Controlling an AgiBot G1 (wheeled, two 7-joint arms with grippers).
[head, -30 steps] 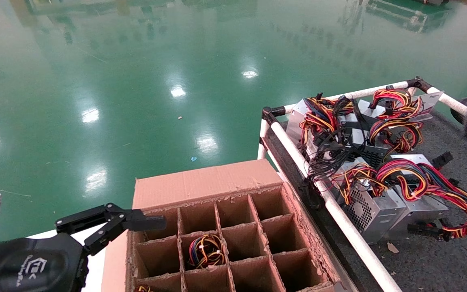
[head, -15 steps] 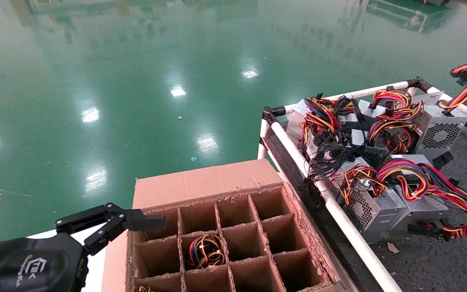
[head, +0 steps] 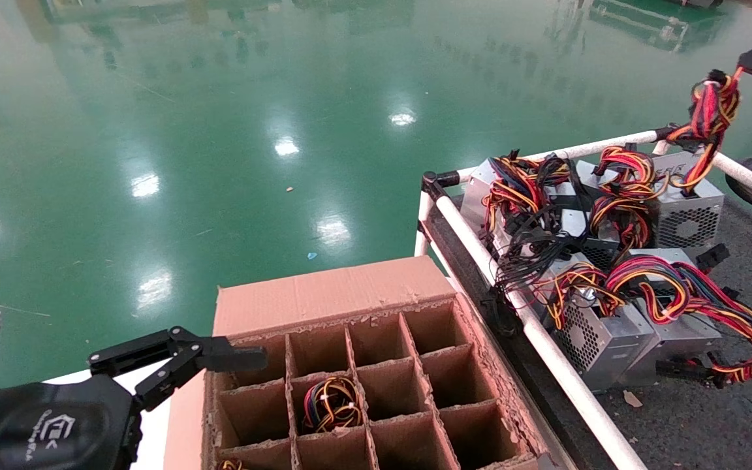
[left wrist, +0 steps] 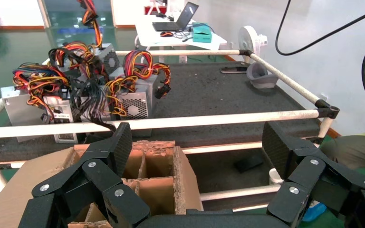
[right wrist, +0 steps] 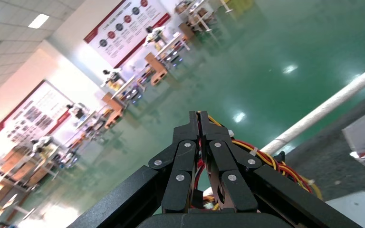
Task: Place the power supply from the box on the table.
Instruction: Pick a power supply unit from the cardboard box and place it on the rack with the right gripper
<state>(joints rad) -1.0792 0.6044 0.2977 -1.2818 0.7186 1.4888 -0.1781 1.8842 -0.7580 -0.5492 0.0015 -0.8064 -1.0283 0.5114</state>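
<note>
The right gripper (right wrist: pixel 200 118) has its jaws clenched on the red, yellow and black wire bundle (head: pixel 709 114) of the power supply (head: pixel 686 199). The silver-grey unit hangs or rests directly below the jaws, at the far rail of the table (head: pixel 728 418); whether its base touches the surface cannot be told. The left gripper (left wrist: pixel 197 147) is parked beside the box (head: pixel 324 297), jaws released and spread wide.

Risks from here, as a judgement:
1. The grip is on flexible wires, not on the metal case. The unit can swing or twist below the jaws and strike the neighbouring units.
2. The wires can slide through the jaws and drop the unit.
3. On release, loops of the bundle can snag on the jaws or on the white pipe rail (head: pixel 539 343).

Materials: the case is rigid sheet metal with a perforated, vented face. The table surface is dark grey and rough. The box is brown cardboard with ragged dividers forming square cells.
</note>
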